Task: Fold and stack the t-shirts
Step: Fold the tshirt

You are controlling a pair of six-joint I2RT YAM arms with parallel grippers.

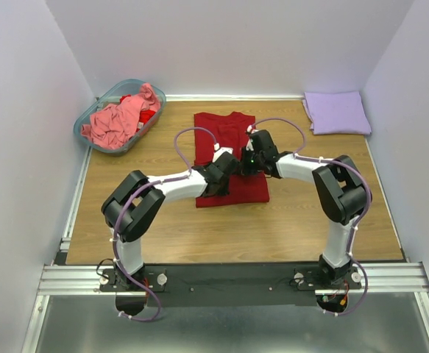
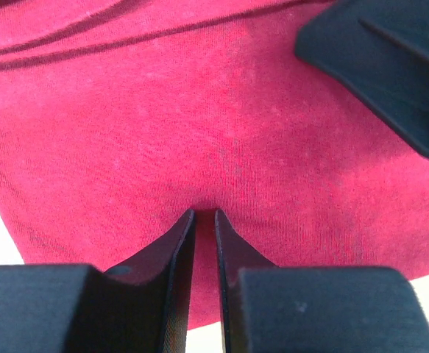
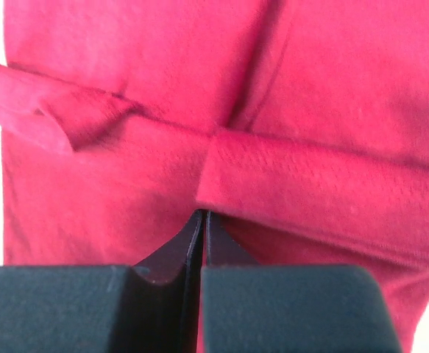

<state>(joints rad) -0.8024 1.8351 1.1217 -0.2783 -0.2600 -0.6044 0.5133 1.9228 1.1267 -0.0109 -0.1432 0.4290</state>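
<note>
The dark red t-shirt (image 1: 229, 129) lies flat in the middle of the table, partly folded, with its collar toward the back. Both grippers are down on its middle, close together. My left gripper (image 1: 227, 163) presses its tips into the cloth (image 2: 199, 125); its jaws are nearly together and pinch a small pucker (image 2: 204, 211). My right gripper (image 1: 248, 157) is shut, with its tips (image 3: 201, 213) at the edge of a folded band of the red shirt (image 3: 310, 184). The lavender t-shirt (image 1: 337, 112) lies folded at the back right. The salmon-pink t-shirt (image 1: 115, 121) is crumpled in the basket.
The translucent teal basket (image 1: 89, 140) stands at the back left, and some red cloth (image 1: 147, 115) also lies in it. White walls close in the table on the left, the back and the right. The right gripper's black body (image 2: 391, 66) shows at the upper right of the left wrist view.
</note>
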